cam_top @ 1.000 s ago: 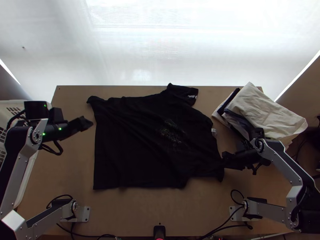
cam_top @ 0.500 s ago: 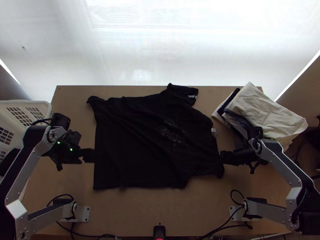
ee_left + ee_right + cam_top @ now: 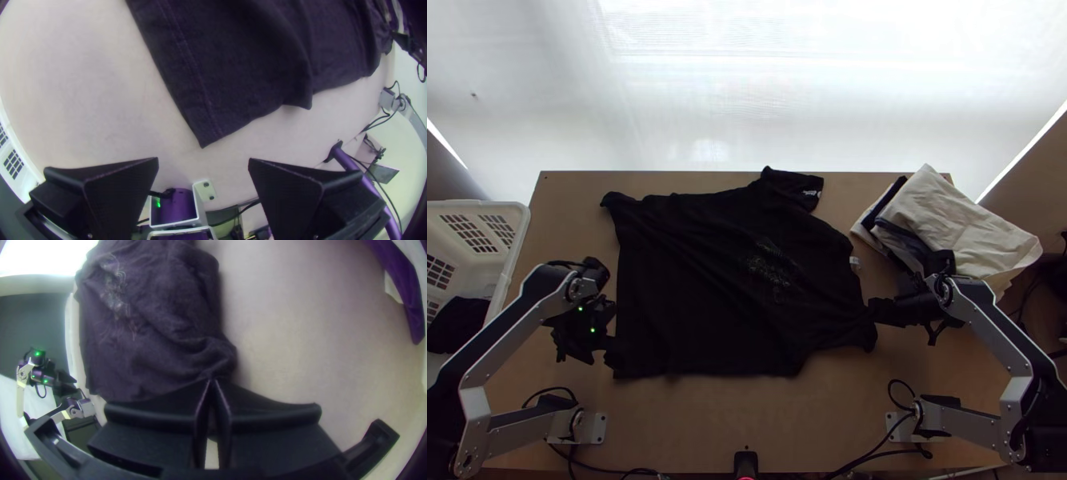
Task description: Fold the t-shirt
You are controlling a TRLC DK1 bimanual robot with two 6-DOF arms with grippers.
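Observation:
The black t-shirt lies spread with creases on the table, one sleeve toward the far edge. At its near left corner is my left gripper. The left wrist view has that gripper open, nothing between its fingers, with the shirt's corner just beyond them. My right gripper is at the shirt's right side. In the right wrist view the right gripper is shut on a bunched bit of the shirt.
A pile of folded cloths, cream on top, lies at the table's far right. A white basket with dark cloth in it stands at the left edge. Bare table runs along the near side.
My left gripper has come from beside the shirt's upper left down to its near left corner. The right gripper has shifted slightly up the picture, the shirt's edge moving with it.

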